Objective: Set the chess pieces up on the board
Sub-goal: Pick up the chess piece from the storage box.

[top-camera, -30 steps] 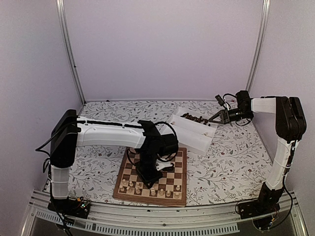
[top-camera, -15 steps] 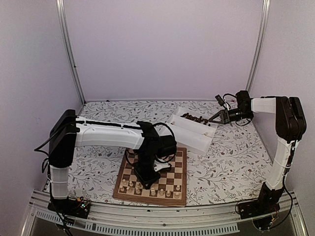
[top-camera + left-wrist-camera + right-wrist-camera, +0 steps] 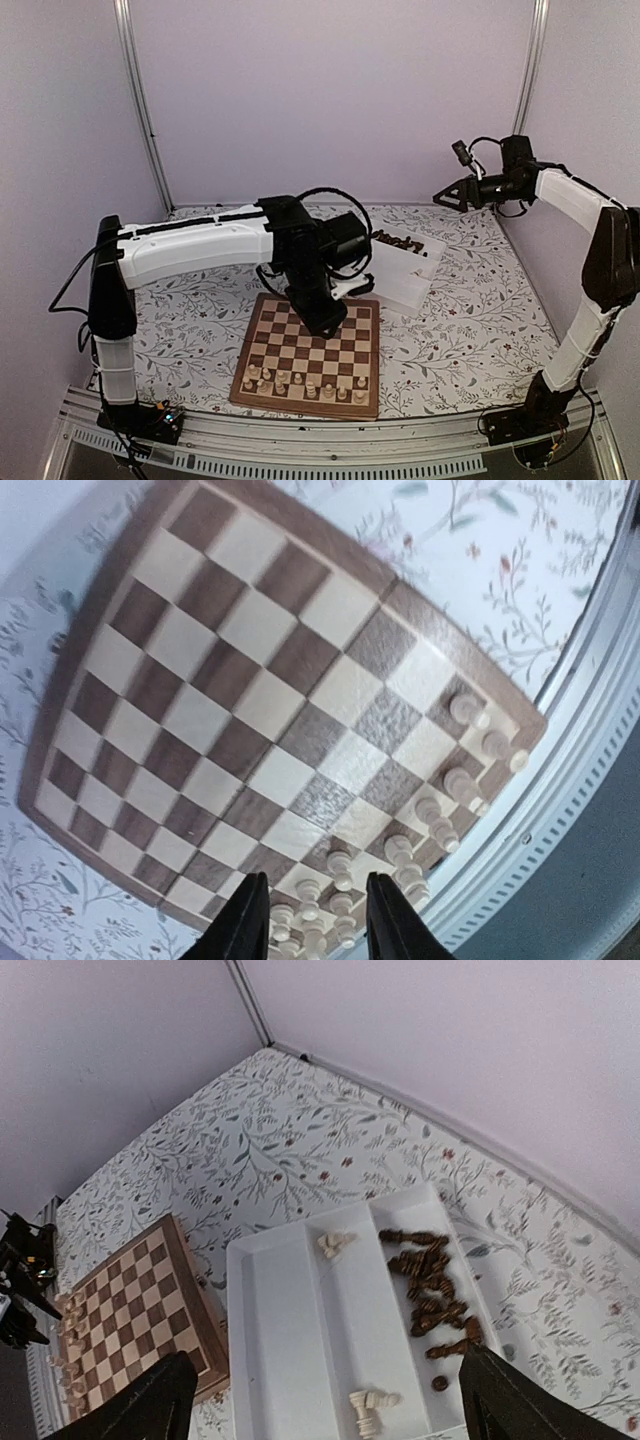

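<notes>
The board (image 3: 330, 352) lies at the table's near middle, with several pale chess pieces (image 3: 304, 384) standing on its two nearest rows. In the left wrist view these pale pieces (image 3: 442, 808) line the board (image 3: 240, 690) along its edge far below. My left gripper (image 3: 326, 318) hovers above the board's middle, its jaws (image 3: 312, 920) open and empty. My right gripper (image 3: 447, 194) hangs high near the back wall, wide open (image 3: 325, 1360) with nothing in it. Below it, dark pieces (image 3: 432, 1290) and a few pale ones (image 3: 368, 1407) lie in a white tray (image 3: 290, 1360).
The white three-compartment tray (image 3: 392, 281) sits behind and to the right of the board, touching its far right corner. A metal rail (image 3: 330, 450) runs along the near edge. Flowered cloth (image 3: 480, 310) covers the table between white walls.
My left arm has lifted off the near rows and swung back over the board's middle, its jaws parting. My right arm has risen from the tray toward the back wall and opened wide.
</notes>
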You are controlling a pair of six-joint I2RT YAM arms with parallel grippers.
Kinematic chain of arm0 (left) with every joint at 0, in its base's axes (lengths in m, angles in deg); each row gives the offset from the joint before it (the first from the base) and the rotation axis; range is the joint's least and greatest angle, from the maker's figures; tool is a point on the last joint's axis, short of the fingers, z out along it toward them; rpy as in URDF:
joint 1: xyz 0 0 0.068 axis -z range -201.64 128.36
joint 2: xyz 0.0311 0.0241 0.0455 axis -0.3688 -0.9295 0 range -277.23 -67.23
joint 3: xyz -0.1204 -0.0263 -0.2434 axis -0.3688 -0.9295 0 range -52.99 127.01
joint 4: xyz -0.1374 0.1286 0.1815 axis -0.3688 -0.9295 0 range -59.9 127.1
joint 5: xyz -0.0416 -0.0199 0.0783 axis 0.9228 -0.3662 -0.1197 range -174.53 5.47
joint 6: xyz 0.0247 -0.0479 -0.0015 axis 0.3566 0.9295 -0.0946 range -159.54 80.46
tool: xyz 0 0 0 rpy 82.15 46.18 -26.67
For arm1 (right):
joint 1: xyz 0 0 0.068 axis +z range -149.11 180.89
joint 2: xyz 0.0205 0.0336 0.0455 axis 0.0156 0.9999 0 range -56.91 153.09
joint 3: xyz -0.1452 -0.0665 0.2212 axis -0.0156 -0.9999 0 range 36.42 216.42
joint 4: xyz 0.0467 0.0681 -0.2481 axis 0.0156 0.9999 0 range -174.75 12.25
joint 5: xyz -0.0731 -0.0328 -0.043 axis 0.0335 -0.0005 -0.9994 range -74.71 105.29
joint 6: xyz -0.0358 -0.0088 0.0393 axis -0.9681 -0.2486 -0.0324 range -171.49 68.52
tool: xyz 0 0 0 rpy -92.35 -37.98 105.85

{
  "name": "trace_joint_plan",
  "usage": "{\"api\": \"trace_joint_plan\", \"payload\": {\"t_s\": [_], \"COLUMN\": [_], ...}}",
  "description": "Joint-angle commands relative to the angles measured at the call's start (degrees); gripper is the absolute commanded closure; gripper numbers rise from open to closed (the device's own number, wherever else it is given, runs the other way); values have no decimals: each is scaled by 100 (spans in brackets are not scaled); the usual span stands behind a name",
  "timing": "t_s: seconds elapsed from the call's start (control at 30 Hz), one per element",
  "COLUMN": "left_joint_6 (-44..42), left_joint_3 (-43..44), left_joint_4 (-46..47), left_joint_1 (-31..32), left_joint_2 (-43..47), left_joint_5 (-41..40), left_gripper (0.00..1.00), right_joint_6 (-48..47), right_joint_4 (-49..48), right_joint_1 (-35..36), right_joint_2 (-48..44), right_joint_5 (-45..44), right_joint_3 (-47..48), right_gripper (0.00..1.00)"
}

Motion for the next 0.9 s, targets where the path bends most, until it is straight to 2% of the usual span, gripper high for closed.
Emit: {"api": "trace_joint_plan", "payload": {"t_s": [0.0,0.03,0.1,0.17,0.27,0.3,0.33,0.4,0.53,0.67,0.87], "left_joint_6": [-349,-473,-797,-1003,-1318,-1313,-1297,-1046,-348,137,260], "left_joint_3": [903,1021,949,715,35,-175,-306,-213,702,915,803], "left_joint_4": [248,438,1135,2058,3669,4164,4537,4771,4314,4409,4579], "left_joint_1": [-439,-500,-617,-715,-1006,-1124,-1263,-1590,-2360,-2858,-2905], "left_joint_2": [196,189,253,347,554,574,547,308,-529,-1091,-1358], "left_joint_5": [-1086,-1405,-1934,-2752,-3141,-3114,-2906,-2415,-1052,386,858], "left_gripper": [63,62,56,46,15,8,5,6,19,26,28], "right_joint_6": [-1,209,218,-3,-104,-177,-209,-263,-543,-604,-956], "right_joint_4": [-748,-961,-1030,-920,-560,-476,-426,-375,-188,199,748], "right_joint_1": [-11,-15,-12,-3,38,86,142,287,562,727,951], "right_joint_2": [-878,-950,-914,-712,-155,-19,185,416,876,1506,1898], "right_joint_5": [-901,-901,-359,-16,32,-85,-242,-600,-1268,-1818,-2431], "right_joint_3": [180,69,-37,71,441,534,574,590,682,1022,1108], "right_gripper": [1,1,1,5,32,40,43,47,54,65,73]}}
